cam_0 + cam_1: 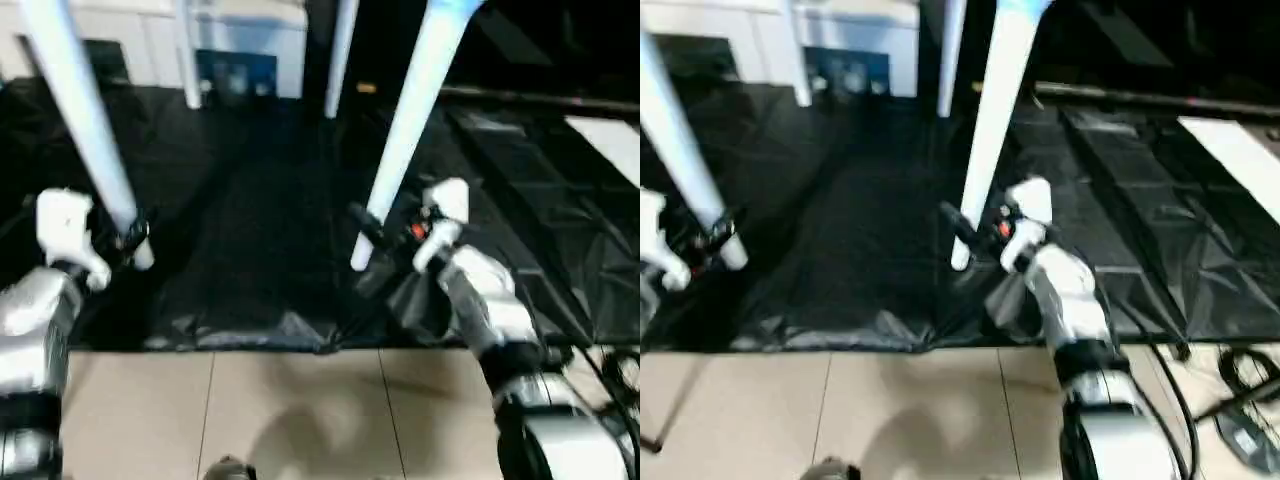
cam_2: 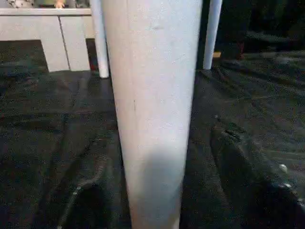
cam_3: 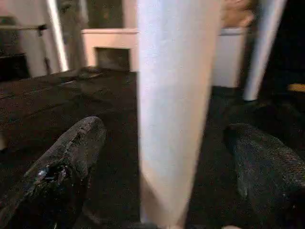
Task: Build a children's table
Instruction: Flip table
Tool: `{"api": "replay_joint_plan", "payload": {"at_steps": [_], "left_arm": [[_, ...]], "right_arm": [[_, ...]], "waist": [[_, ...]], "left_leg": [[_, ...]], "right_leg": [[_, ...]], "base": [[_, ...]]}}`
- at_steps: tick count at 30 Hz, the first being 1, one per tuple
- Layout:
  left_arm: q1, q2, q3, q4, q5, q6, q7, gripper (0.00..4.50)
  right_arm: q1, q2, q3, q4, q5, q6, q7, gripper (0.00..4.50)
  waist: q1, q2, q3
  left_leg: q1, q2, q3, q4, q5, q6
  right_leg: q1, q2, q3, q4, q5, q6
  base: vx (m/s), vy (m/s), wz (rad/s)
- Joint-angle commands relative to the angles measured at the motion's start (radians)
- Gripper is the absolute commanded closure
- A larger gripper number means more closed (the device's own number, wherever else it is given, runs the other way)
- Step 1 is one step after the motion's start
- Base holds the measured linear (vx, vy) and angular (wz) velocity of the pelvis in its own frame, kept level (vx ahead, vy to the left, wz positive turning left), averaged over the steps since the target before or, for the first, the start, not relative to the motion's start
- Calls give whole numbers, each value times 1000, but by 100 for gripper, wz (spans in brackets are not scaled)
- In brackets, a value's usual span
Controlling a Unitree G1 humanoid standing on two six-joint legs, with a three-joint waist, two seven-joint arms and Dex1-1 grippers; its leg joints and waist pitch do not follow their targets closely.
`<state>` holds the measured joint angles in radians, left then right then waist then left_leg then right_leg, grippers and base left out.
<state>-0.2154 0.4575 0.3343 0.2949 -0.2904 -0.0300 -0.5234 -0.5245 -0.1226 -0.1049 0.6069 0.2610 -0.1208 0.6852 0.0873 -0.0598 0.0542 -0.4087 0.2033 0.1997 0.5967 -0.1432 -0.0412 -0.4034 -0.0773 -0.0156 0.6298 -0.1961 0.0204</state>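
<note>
A black plastic sheet (image 1: 250, 250) is being spread over the floor, creased and wrinkled, its near edge lying along beige floor tiles (image 1: 290, 410). At the far edge of the sheet a white cabinet (image 1: 240, 40) is being seen standing, with a dark blue-tinted panel (image 1: 235, 72) in its lower front. On the far right, a flat white sheet (image 1: 1240, 150) is being laid on the black plastic. Black cables (image 1: 1240, 390) are being trailed across the tiles at the near right corner.
</note>
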Motion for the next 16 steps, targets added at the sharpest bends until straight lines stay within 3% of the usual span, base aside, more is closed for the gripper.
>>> {"api": "replay_joint_plan", "payload": {"at_steps": [1, 2, 3, 5, 8, 10, 11, 13, 15, 16], "left_arm": [[32, -15, 8, -82, -6, 3, 42, 110], [68, -38, 20, -146, 3, 26, 89, 101], [118, -70, 30, -232, 19, 90, 158, 101], [185, -105, 5, -342, 61, 190, 227, 101], [241, -134, -31, -411, 110, 197, 254, 101], [271, -148, -53, -444, 139, 211, 279, 101], [281, -152, -61, -456, 153, 220, 293, 101], [329, -170, -68, -497, 173, 191, 302, 101], [371, -182, -64, -541, 197, 169, 322, 101], [375, -182, -64, -545, 202, 166, 324, 101]], "right_arm": [[38, -12, -11, -70, -12, 26, -36, 0], [85, -15, -8, -135, -12, 46, -58, 0], [166, -27, 6, -238, -24, 82, -79, 0], [276, -47, 22, -364, -50, 127, -104, 0], [334, -41, 0, -435, -39, 177, -140, 0], [367, -38, -5, -483, -37, 205, -158, 0], [380, -36, -5, -503, -36, 214, -165, 0], [435, -25, -9, -580, -38, 244, -196, 0], [490, -11, -12, -645, -39, 268, -231, 0], [496, -9, -12, -651, -37, 271, -234, 0]], "waist": [[-4, 25, -66], [-6, 25, -66], [-2, 16, -64], [2, 17, -60], [-2, 12, -59], [-8, 18, -54], [-8, 17, -50], [-10, 19, -48], [-8, 27, -47], [-10, 23, -48]], "left_leg": [[45, 32, -20, -90, -429, -73], [43, 30, -19, -90, -420, -69], [40, 36, -19, -92, -388, -66], [40, 35, -16, -92, -371, -45], [36, 31, -17, -92, -373, -42], [36, 32, -21, -96, -409, -58], [40, 30, -21, -96, -443, -62], [41, 30, -25, -98, -466, -69], [45, 31, -27, -100, -481, -75], [45, 31, -28, -101, -497, -78]], "right_leg": [[9, -43, 24, -80, -220, -164], [9, -40, 24, -80, -214, -162], [19, -39, 24, -75, -175, -159], [20, -35, 23, -81, -159, -147], [19, -37, 26, -92, -225, -118], [16, -35, 26, -99, -282, -92], [9, -35, 26, -104, -326, -80], [7, -37, 28, -110, -373, -60], [4, -35, 28, -115, -378, -52], [4, -32, 27, -116, -380, -48]], "base": [[56, -10, -1], [56, -10, -1], [0, 0, 0], [61, -5, 0], [20, 0, 0], [0, 0, 0], [0, 0, 0], [0, 0, 0], [0, 0, 0], [0, 0, 0]]}}
